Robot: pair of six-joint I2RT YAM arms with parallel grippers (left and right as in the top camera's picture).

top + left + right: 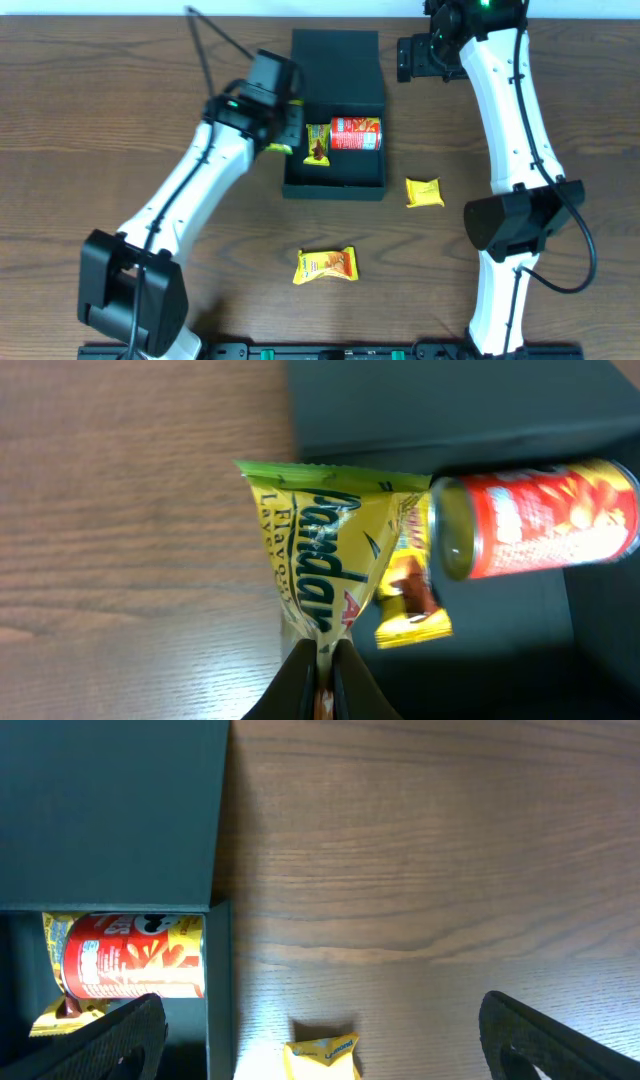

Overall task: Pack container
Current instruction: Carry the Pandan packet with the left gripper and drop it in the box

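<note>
The dark teal container (335, 188) lies open at the table's middle, its flap lid (337, 68) laid back. Inside are a red snack can (356, 133) and a small yellow-brown packet (318, 145). My left gripper (281, 136) is shut on a yellow-green pandan packet (318, 555) and holds it over the container's left wall. In the left wrist view the can (545, 518) and small packet (413, 598) lie just beyond it. My right gripper (318, 1038) is open and empty, high near the lid's right side, with a yellow packet (322, 1056) below it.
A yellow packet (424, 192) lies on the wood right of the container. A larger yellow-orange packet (326, 266) lies in front of it. The right arm's base (515, 222) stands at the right.
</note>
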